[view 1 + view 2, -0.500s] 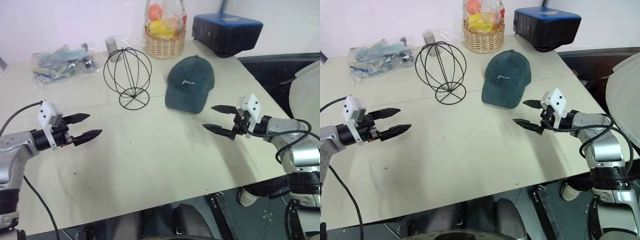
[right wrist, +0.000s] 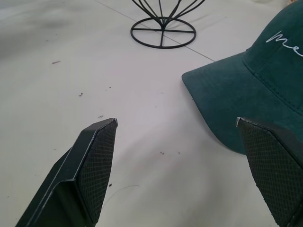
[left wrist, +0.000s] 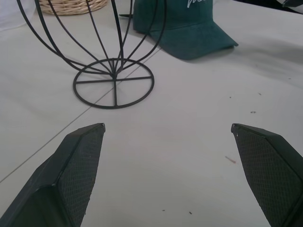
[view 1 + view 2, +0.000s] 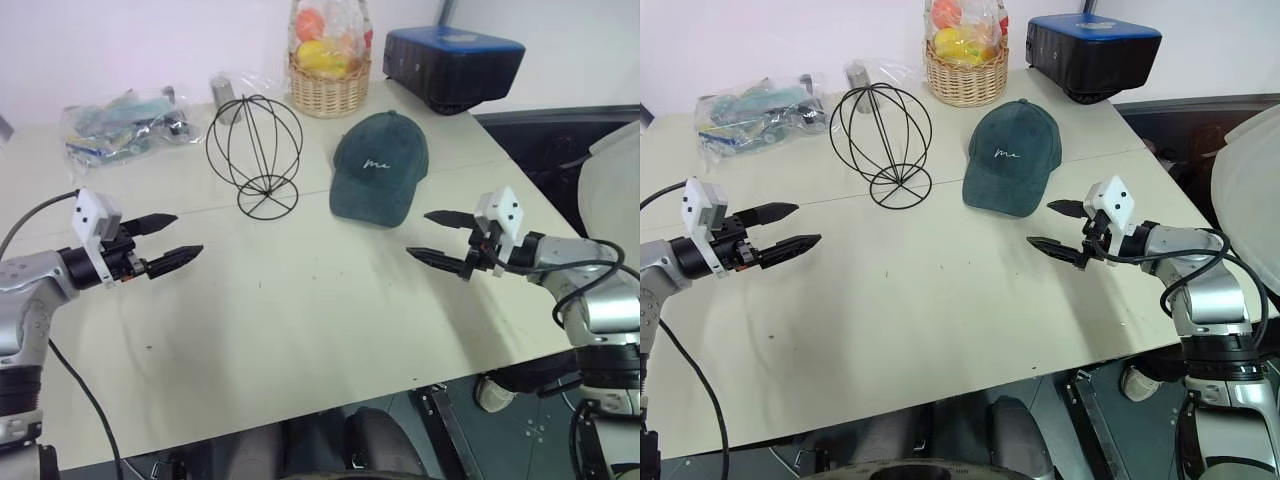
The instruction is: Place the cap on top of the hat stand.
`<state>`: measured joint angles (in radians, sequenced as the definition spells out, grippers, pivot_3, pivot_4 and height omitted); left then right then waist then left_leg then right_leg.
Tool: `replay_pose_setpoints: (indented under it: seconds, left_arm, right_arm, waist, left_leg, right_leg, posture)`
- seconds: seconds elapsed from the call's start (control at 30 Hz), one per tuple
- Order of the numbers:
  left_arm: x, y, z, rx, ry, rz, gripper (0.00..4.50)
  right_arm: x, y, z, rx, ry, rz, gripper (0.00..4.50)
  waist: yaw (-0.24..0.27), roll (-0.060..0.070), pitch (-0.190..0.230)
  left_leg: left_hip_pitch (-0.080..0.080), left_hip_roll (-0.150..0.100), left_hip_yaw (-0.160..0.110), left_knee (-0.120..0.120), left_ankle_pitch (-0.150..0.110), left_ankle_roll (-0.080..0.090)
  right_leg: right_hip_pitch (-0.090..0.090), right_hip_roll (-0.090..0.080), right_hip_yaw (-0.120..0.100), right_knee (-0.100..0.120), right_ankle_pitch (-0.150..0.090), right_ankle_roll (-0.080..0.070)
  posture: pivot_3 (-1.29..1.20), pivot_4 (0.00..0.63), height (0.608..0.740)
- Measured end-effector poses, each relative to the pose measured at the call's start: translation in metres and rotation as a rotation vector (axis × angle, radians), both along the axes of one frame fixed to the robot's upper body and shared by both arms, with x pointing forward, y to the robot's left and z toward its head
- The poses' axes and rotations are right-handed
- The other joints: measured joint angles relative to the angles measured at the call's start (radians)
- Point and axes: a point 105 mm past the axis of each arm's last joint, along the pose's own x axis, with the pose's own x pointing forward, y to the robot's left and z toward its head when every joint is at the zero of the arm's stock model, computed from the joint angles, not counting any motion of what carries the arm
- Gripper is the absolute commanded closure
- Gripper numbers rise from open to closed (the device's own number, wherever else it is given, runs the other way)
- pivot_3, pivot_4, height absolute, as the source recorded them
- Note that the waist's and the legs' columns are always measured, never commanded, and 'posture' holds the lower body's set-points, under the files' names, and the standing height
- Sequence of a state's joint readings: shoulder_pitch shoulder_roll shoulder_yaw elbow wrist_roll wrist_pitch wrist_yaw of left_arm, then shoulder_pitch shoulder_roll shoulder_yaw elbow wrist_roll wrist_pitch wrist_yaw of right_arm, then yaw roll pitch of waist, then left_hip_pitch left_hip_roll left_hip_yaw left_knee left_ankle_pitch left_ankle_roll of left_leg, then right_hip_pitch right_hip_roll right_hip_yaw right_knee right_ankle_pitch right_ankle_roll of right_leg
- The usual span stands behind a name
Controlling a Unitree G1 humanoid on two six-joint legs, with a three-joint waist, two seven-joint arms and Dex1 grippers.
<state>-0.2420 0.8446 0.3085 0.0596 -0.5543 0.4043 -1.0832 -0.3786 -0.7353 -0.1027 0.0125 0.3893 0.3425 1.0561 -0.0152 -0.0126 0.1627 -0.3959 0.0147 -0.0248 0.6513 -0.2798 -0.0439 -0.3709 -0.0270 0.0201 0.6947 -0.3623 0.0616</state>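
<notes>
The dark teal-green cap [image 4: 381,166] lies on the white table [image 4: 300,320], brim toward me, white script on its front. Left of it stands the hat stand [image 4: 255,152], a black wire sphere on a ring base, with nothing on it. My right gripper [image 4: 428,236] hovers open just in front and to the right of the cap's brim, fingers pointing left. In the right wrist view the cap [image 2: 255,90] lies a little ahead of the open fingers. My left gripper [image 4: 170,240] is open too, to the front left of the stand, pointing right.
A wicker basket [image 4: 329,88] with bagged fruit stands at the back of the table. A dark blue box [image 4: 455,62] sits at the back right corner. A plastic bag of items [image 4: 120,128] lies at the back left. The table's right edge runs close behind my right gripper.
My left gripper has drawn back a little to the left and up. The right gripper, cap and hat stand are as before.
</notes>
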Motion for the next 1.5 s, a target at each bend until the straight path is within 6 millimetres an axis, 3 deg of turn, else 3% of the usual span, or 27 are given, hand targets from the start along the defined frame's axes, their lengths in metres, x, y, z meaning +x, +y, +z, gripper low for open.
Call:
replay_pose_setpoints:
  seconds: [1.23,1.5]
  left_arm:
    - [0.002,-0.002,-0.003,-0.019,-0.001,0.011,0.03]
    - [0.003,-0.005,-0.004,-0.025,-0.010,0.025,0.03]
  right_arm:
    - [0.001,0.008,0.008,0.020,-0.077,-0.035,0.37]
    - [0.015,0.011,0.014,-0.025,-0.281,-0.175,0.37]
  waist:
    - [0.000,0.000,0.000]
    - [-0.001,0.000,0.000]
  left_leg:
    - [0.000,0.000,0.000,0.000,0.000,0.000]
    - [0.000,0.000,0.000,0.000,0.000,0.000]
  right_leg:
    - [0.000,0.000,0.000,0.000,0.000,0.000]
    - [0.000,0.000,0.000,0.000,0.000,0.000]
  posture:
    - [0.00,0.150,0.740]
    - [0.00,0.150,0.740]
